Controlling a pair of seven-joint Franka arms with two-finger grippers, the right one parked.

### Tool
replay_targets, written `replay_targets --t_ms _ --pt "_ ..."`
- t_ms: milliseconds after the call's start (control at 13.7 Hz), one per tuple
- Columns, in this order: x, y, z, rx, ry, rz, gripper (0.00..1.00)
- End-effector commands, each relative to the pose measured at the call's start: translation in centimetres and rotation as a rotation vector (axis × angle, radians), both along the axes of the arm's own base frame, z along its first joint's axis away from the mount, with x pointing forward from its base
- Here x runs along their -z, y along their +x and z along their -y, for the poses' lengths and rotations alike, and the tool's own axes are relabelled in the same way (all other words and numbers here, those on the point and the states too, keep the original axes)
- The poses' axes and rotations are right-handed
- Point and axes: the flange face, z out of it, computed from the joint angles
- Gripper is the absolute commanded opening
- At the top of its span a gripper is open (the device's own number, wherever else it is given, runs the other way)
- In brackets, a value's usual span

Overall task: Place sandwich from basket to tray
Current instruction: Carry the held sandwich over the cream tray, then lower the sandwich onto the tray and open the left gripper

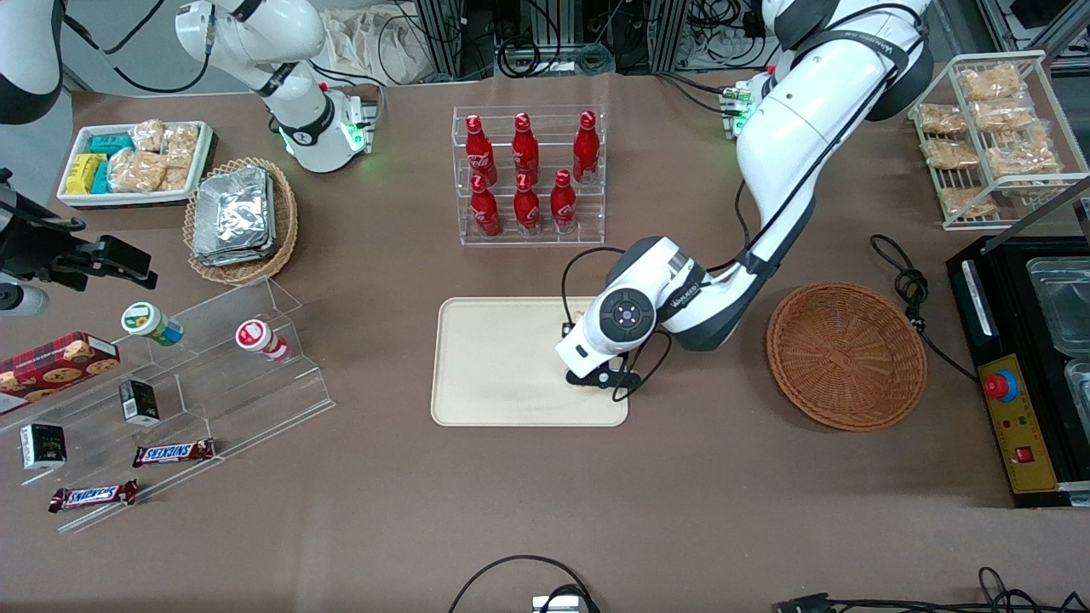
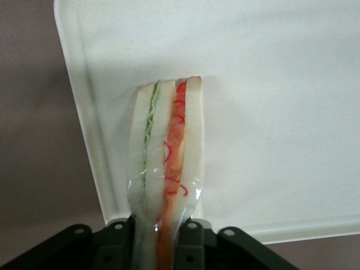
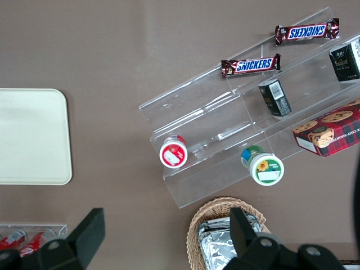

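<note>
My left gripper [image 1: 596,375] hangs over the tray's [image 1: 502,366] end nearest the basket. In the wrist view the gripper [image 2: 163,232] is shut on the sandwich [image 2: 166,146], a clear-wrapped wedge of white bread with green and red filling along its edge. Its black fingers [image 2: 191,239] press the wrapped wedge from both sides. The wedge's free end reaches over the cream tray [image 2: 270,112] floor, just inside the rim; whether it touches the floor I cannot tell. The reddish-brown wicker basket [image 1: 847,353] sits beside the tray, toward the working arm's end, with nothing in it.
A clear rack of red bottles [image 1: 530,174] stands farther from the front camera than the tray. A tan basket of foil packets [image 1: 241,217] and an acrylic stand with snacks [image 1: 213,375] lie toward the parked arm's end. A black machine [image 1: 1022,366] and a cable [image 1: 907,285] are near the basket.
</note>
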Motion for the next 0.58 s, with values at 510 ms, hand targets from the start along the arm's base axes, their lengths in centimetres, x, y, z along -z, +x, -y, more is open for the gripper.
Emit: replay_targets --t_ms 510 --pt "-7.9 4.3 -6.2 -0.117 0.089 0.092 1.00"
